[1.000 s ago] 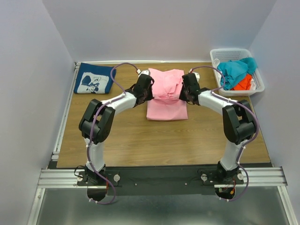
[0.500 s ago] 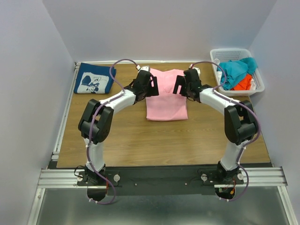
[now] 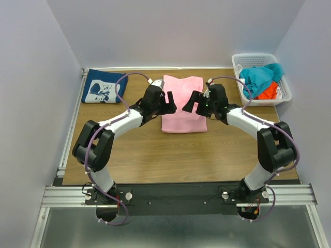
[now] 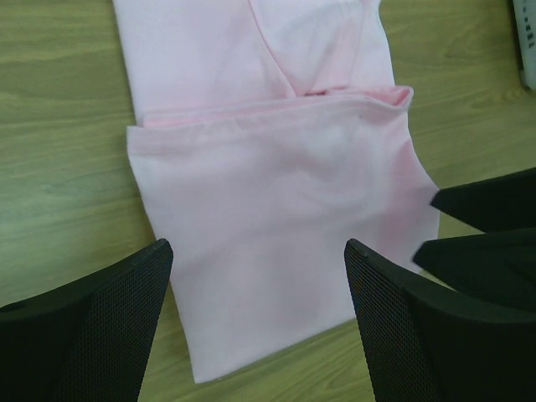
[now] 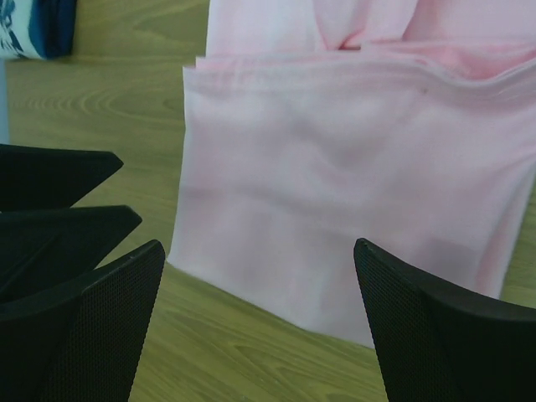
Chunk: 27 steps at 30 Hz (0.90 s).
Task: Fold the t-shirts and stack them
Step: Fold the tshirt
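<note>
Top external view: folded light pink cloth t-shirt (image 3: 183, 106) lies flat at the far centre of the wooden surface (image 3: 155, 155). Left fingers (image 4: 84, 335) and right fingers (image 5: 435, 335) hang spread apart and empty at its side edges, seemingly clear of it. Navy blue printed t-shirt (image 3: 103, 86) rests at the far left corner.

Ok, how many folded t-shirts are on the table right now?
2: the pink t-shirt far centre, the navy t-shirt in the far left corner. Bunched clothes in the basket may hide more.
</note>
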{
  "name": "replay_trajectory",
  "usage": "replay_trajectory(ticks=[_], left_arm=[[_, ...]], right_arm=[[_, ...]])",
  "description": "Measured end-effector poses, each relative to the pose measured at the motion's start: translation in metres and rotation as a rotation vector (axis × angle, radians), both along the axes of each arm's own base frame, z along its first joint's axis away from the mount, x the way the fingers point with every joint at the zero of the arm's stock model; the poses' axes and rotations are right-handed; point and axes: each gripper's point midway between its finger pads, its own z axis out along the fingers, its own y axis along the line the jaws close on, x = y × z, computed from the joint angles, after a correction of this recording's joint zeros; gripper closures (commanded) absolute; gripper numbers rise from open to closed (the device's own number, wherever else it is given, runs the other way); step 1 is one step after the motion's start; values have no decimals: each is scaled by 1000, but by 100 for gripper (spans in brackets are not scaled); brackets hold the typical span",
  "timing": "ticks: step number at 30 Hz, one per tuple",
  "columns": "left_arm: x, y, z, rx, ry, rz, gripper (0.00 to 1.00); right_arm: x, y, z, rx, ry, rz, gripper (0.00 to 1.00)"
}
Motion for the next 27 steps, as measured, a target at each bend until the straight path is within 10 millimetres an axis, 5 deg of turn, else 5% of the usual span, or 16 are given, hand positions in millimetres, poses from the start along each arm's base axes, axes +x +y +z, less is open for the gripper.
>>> replay_trajectory(ticks=[5,14,23,27], left_arm=[[-15,-15,-11,-26,33,-59,9],[-30,-27,-31,-41,68,-115,9],[-65,-28,-80,-13,170,-156,9],[-67,-30,-82,-30,152,-159,9]], right_arm=[[-8,7,-34,16,88,3,0],[-20,-27,-81,-66,167,-150,0],[-18,-31,-82,-30,128,-196,0],[-20,-33,-82,-20,112,-212,0]])
